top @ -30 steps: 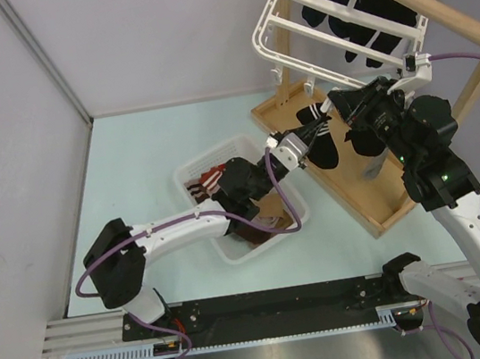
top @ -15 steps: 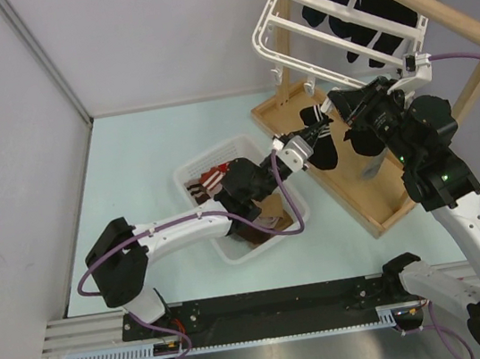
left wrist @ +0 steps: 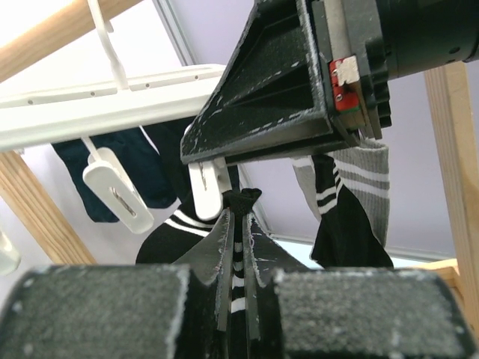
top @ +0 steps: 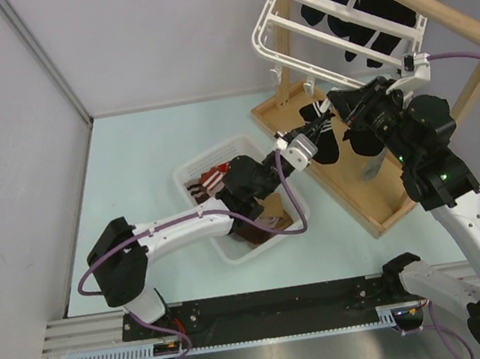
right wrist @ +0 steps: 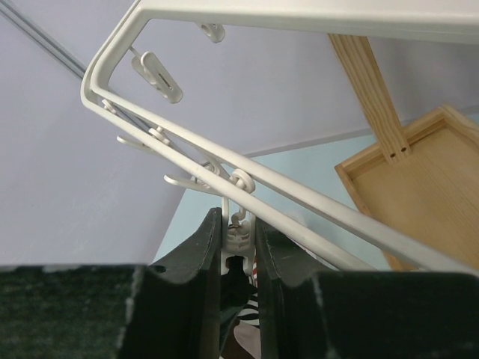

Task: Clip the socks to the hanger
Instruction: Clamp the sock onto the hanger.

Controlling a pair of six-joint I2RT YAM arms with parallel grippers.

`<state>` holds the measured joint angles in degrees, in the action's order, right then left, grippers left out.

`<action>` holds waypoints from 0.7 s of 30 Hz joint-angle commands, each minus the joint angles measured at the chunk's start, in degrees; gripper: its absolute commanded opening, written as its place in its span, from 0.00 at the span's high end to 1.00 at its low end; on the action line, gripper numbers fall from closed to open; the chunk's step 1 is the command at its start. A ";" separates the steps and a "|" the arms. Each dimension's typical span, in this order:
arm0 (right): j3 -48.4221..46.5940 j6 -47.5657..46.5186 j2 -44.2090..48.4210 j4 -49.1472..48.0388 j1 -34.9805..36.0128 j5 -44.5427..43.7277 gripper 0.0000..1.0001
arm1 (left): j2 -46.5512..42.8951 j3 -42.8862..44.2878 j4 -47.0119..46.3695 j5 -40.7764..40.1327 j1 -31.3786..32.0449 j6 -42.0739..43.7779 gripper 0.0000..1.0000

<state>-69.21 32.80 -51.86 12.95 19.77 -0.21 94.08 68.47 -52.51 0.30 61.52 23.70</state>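
Left gripper [left wrist: 238, 228]: jaws pinched on black striped sock [left wrist: 241, 200]. Right gripper [left wrist: 206, 153]: above, tip over white clip [left wrist: 203, 187]. Hanger [left wrist: 97, 105]: navy socks [left wrist: 142, 176] and spare clip [left wrist: 118, 196] dangling.

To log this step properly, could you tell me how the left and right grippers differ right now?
The left gripper pinches the black, white-striped sock; the right gripper squeezes a white clip on the hanger. The left reaches up from below; the right lies just beyond its tips. Both are shut on something.

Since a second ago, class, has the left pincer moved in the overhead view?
Yes. The left pincer has crept slightly right, away from the white basket and toward the right pincer.
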 commanded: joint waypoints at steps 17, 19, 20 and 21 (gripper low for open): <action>-0.49 -1.42 -0.09 1.46 1.59 -3.13 0.61 | 0.93 4.13 -0.57 -1.96 1.50 4.42 0.81; -0.49 -1.51 0.35 1.38 1.59 -3.22 0.47 | 0.93 4.13 -0.57 -1.96 1.50 4.42 0.72; -0.49 -1.59 0.44 1.46 1.50 -3.48 0.45 | 0.93 4.13 -0.49 -1.96 1.50 4.33 0.68; -0.49 -1.51 0.61 1.46 1.67 -3.66 0.43 | 0.84 4.04 -0.49 -1.96 1.50 4.25 0.65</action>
<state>-69.21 32.03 -51.90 14.22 21.06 -2.72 95.22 70.30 -51.96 -1.32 62.65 27.44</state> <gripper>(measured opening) 0.525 0.298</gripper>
